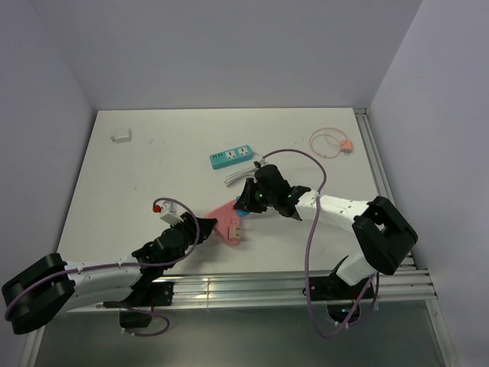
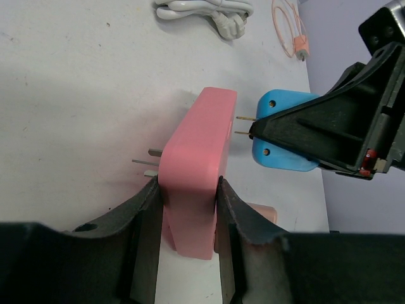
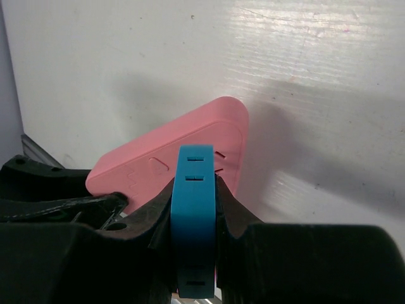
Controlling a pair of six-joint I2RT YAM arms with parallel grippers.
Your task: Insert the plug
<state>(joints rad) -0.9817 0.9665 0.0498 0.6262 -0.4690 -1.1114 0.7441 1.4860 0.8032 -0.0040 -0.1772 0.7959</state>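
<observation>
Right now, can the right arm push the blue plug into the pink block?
Probably yes. The right gripper holds the blue plug, prongs pointing at the pink adapter block in the left gripper, with nothing between them. Whether the prongs line up I cannot tell.

We find the socket block [image 2: 196, 152] in the left gripper [image 2: 188, 190], the plug [image 2: 281, 136] in the right gripper [image 3: 195, 196] just right of it, prongs seemingly not yet touching; the power strip [image 1: 232, 157] lies behind.
</observation>
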